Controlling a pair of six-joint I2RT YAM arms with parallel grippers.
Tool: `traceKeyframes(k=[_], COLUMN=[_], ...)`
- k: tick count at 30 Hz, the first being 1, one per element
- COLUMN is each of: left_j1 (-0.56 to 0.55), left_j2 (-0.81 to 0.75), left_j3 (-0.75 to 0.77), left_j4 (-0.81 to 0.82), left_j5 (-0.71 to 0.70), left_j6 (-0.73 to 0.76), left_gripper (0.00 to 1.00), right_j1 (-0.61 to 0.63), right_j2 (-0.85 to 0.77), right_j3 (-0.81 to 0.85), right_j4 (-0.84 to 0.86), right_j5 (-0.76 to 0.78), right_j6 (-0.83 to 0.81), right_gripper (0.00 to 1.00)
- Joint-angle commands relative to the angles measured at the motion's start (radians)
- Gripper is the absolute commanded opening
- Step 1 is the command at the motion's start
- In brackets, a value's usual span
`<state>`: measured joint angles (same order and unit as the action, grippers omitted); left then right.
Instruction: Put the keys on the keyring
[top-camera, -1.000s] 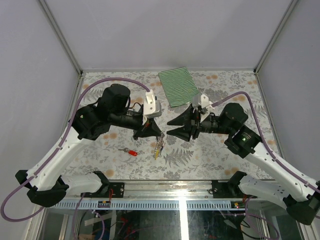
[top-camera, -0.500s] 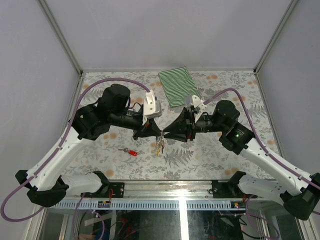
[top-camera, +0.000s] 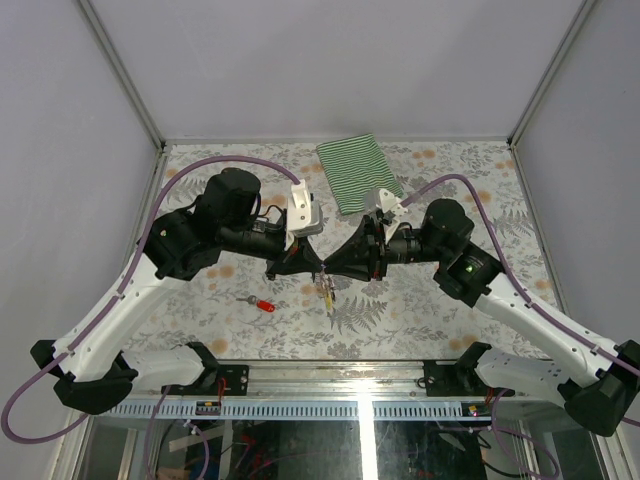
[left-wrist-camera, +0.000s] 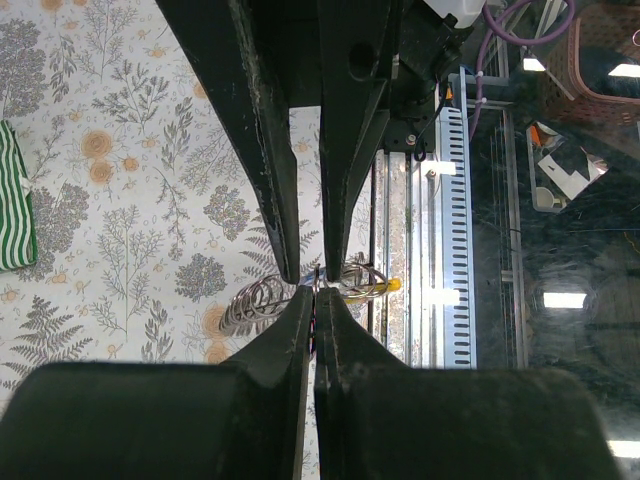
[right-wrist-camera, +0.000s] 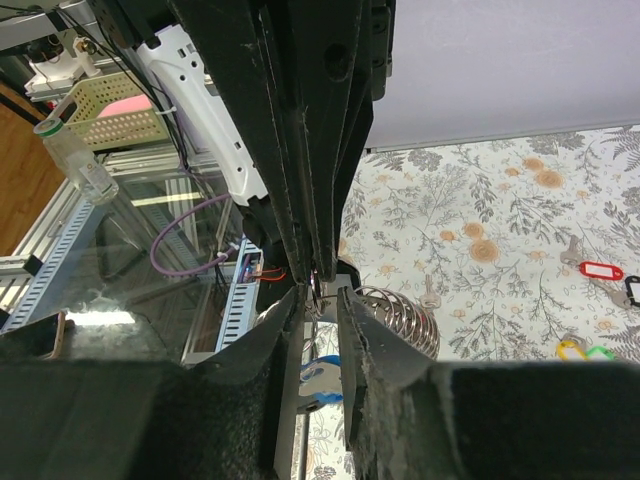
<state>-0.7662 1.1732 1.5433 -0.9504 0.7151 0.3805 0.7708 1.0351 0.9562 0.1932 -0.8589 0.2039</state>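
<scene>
Showing the task partly done: the left gripper, fingers pressed together, pinches the keyring in mid-air with tagged keys seemingly hanging from it, the right gripper sits narrowly parted about it, its grip impossible to tell, and a red-tagged key lies unthreaded on the table.

The left arm and the right arm both reached inward from their bases, elbows bent outward and wrists turned toward each other, so the two claws met tip to tip. The left claw was pinched closed, its fingers pressed together. The right claw pointed straight at it, its fingers held a little apart with a narrow gap between them.
</scene>
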Motion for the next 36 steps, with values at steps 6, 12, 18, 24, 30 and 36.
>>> traceKeyframes(k=[6, 12, 18, 24, 30, 36], left_j1=[-0.005, -0.005, -0.004, -0.005, -0.004, -0.004], left_j2=[-0.005, -0.007, -0.030, -0.159, -0.325, -0.387], left_j3=[0.033, 0.031, 0.005, -0.131, -0.360, -0.448], left_j4=[0.029, 0.034, 0.081, 0.302, 0.632, 0.782], left_j5=[-0.004, -0.003, -0.002, 0.017, 0.027, -0.001], left_j6=[0.006, 0.003, -0.014, -0.082, -0.199, -0.259], left_gripper=[0.00, 0.00, 0.03, 0.24, 0.29, 0.30], right_j1=[0.018, 0.022, 0.025, 0.025, 0.025, 0.025], right_j2=[0.017, 0.020, -0.005, -0.078, -0.111, -0.115], right_j3=[0.027, 0.032, 0.038, 0.020, 0.028, 0.035], right_j4=[0.051, 0.051, 0.063, 0.114, 0.132, 0.153], right_j5=[-0.025, -0.025, -0.029, 0.018, 0.014, 0.009], right_j6=[0.004, 0.002, 0.002, 0.022, 0.045, 0.068], right_gripper=[0.24, 0.16, 0.00, 0.00, 0.00, 0.00])
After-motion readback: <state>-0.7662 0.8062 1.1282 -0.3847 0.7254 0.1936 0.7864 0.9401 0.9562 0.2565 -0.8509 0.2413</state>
